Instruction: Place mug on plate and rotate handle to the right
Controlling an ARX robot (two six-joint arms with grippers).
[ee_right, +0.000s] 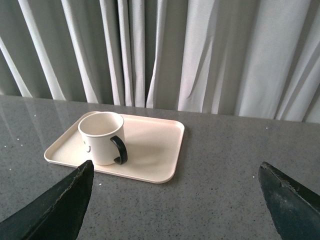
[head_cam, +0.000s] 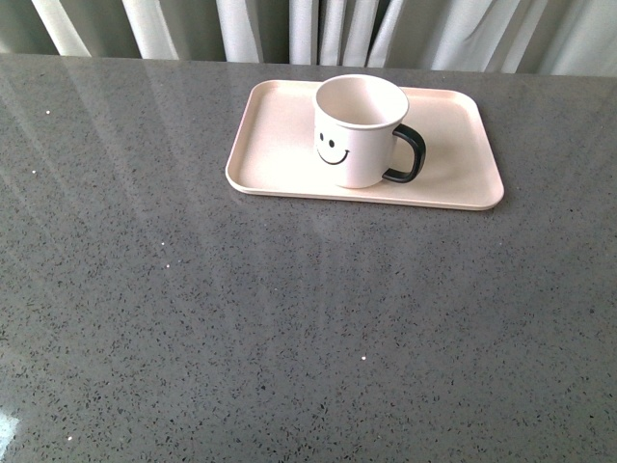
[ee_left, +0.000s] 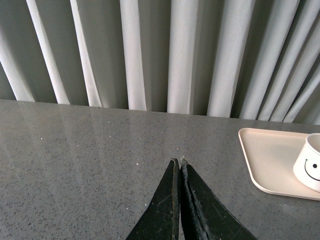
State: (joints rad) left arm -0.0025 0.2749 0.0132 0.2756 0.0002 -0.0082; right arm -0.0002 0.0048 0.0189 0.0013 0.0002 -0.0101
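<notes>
The cream-white mug (head_cam: 355, 130) stands upright on the pale pink plate (head_cam: 453, 174) at the far middle of the table. Its smiley face points toward me and its black handle (head_cam: 408, 154) points right. Neither gripper shows in the front view. The left gripper (ee_left: 179, 162) is shut and empty over bare table, with the plate (ee_left: 270, 160) and mug (ee_left: 312, 162) off to its side. The right gripper (ee_right: 175, 172) is wide open and empty, well back from the plate (ee_right: 155, 150) and mug (ee_right: 101, 137), whose handle (ee_right: 120, 149) faces it.
The grey speckled table (head_cam: 289, 328) stretches from the plate to the near edge. Pale pleated curtains (head_cam: 318, 29) hang right behind the table's far edge.
</notes>
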